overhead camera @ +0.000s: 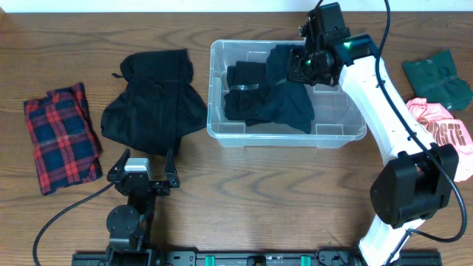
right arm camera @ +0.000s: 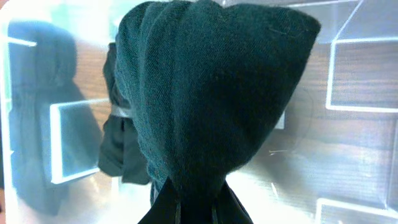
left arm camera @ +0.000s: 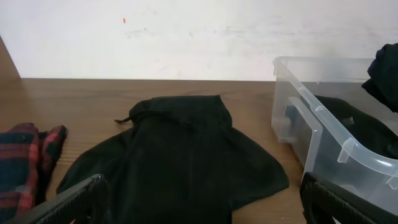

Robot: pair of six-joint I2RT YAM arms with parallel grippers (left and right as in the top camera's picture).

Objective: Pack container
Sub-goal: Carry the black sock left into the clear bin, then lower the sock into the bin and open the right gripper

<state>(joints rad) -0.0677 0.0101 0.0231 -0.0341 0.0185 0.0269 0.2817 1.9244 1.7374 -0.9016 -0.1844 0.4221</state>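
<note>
Right tool (right arm camera: 196,208) tight on dark cloth (right arm camera: 211,93), wrist and overhead views

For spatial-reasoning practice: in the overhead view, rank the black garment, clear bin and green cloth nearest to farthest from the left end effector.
1. Black garment, directly ahead of left end effector.
2. Clear bin, centre.
3. Green cloth, far right.

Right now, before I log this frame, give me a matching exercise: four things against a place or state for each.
Things
1. plaid cloth
2. left gripper
3. right gripper
4. pink garment

Place or state
A. shut on a dark cloth over the container
B. far right of the overhead view
C. open, holding nothing
D. far left of the overhead view

Pairs: 1-D, 2-C, 3-A, 4-B
</note>
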